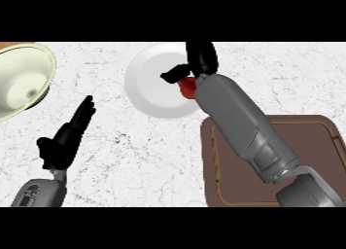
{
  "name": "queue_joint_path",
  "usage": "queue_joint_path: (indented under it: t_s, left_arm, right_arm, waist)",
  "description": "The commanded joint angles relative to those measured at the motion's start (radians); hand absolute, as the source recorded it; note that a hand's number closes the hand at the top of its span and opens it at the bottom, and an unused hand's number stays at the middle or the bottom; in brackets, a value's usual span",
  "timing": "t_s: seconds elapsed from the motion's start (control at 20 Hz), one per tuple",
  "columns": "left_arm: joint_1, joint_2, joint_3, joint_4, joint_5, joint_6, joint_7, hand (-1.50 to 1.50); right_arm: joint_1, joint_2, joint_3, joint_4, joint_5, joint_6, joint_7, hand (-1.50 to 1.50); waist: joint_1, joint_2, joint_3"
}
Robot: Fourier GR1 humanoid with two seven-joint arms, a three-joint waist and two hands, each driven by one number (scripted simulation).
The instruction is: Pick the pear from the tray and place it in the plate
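Although the brown tray (319,160) at the bench's (133,146) near right corner no longer holds the fruit, the job is not quite finished: the right robot hand (197,61) hangs over the white plate (150,80) at the far edge, its fingers off the red pear (186,87) lying there. The pick and carry look done; what seems left is moving the hand away. The left robot hand (64,138) rests spread, near the left edge, beside a cream bowl (18,80).

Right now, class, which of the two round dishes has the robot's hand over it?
The white plate: the right hand is over it, the red pear lying released on the plate. The cream bowl sits apart, far left.
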Motion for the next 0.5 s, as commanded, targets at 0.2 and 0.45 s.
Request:
queue_joint_path:
  t_s: [0.2, 0.45]
  left_arm:
    - [0.006, 0.0, 0.015, 0.011, -0.004, 0.001, -0.02, 0.0]
    - [0.048, 0.016, 0.03, -0.015, -0.008, 0.01, 0.0, 0.0]
  right_arm:
    - [0.044, 0.0, -0.129, -0.05, -0.24, -0.094, -0.173, -1.5]
    - [0.101, -0.033, -0.294, -0.055, -0.364, 0.046, -0.354, -1.5]
  waist:
    - [-0.034, -0.006, 0.001]
    - [-0.057, -0.008, 0.002]
